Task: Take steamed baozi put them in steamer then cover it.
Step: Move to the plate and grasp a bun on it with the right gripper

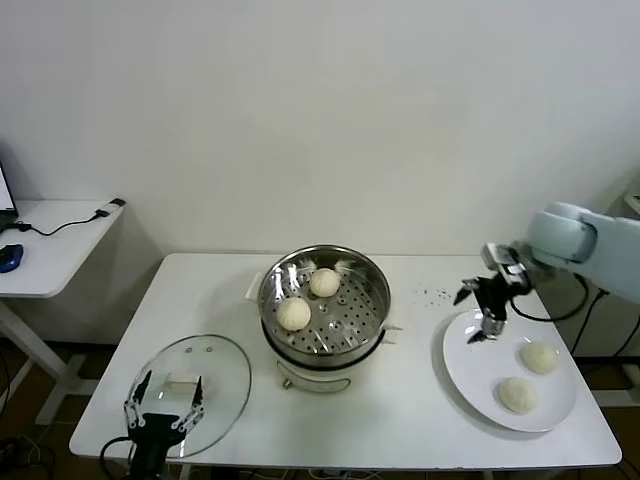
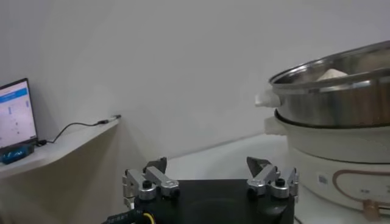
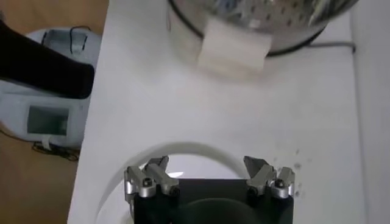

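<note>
The steamer [image 1: 323, 305] stands mid-table with two baozi on its perforated tray, one at the back [image 1: 324, 282] and one at the front left [image 1: 293, 314]. Two more baozi [image 1: 539, 357] [image 1: 517, 394] lie on the white plate [image 1: 470, 375] at the right. My right gripper [image 1: 481, 315] is open and empty above the plate's left rim, which also shows in the right wrist view [image 3: 183, 149]. The glass cover [image 1: 215, 360] lies flat at the front left. My left gripper [image 1: 163, 398] is open, well above the cover. The left wrist view shows the steamer's side [image 2: 341, 112].
A side desk [image 1: 45, 245] with a cable and a blue object stands at the far left, and a screen on it shows in the left wrist view [image 2: 13, 112]. Dark specks [image 1: 435, 294] lie on the table between the steamer and the plate.
</note>
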